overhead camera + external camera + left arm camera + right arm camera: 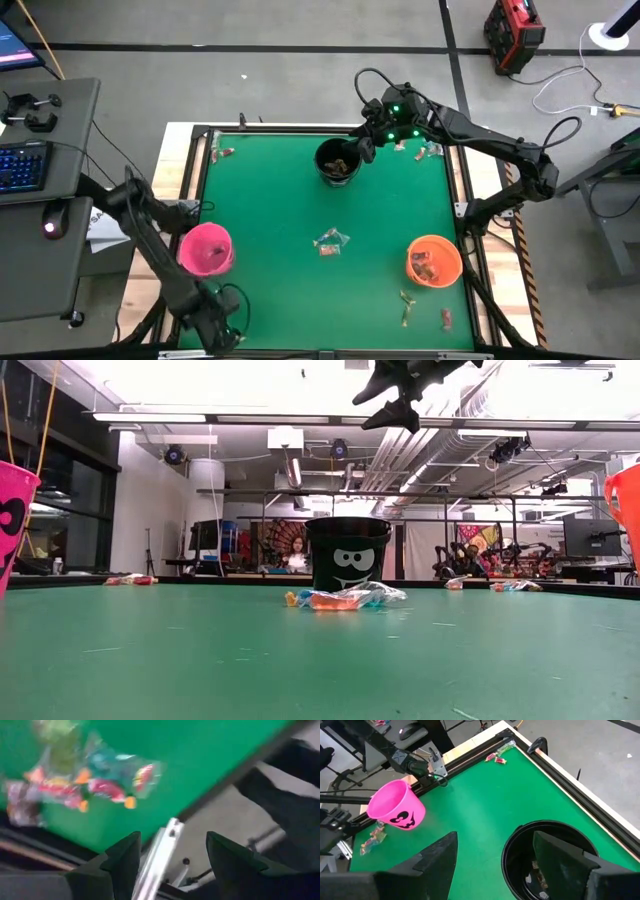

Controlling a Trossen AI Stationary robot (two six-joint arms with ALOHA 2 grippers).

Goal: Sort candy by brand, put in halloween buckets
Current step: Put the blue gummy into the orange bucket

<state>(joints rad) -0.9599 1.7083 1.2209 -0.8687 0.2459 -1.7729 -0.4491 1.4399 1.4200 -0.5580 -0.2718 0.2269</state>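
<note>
I have the right pincer (368,143) hovering just right of the black bucket (338,160) at the far middle of the green counter (280,200); from its wrist camera I see its fingers (437,857) spread apart with nothing between them, the bucket's open mouth directly below and a few sweets lying in the bottom. The left pincer (222,325) is moving at the counter's near left edge, near the pink bucket (206,249); its fingers (122,857) also stand apart and empty, looking over a small cluster of wrapped candy (90,780) by the counter's edge. The pink bucket sits at the left side, the orange bucket (434,260) at the near right with candy inside. On the bare green I count a small pile of candy (330,241) in the middle, between the pink and orange buckets, a few pieces (424,150) at the far right beside the right arm, a couple (222,152) in the far left corner, and some more (408,305) near the front right, just below the orange bucket.
</note>
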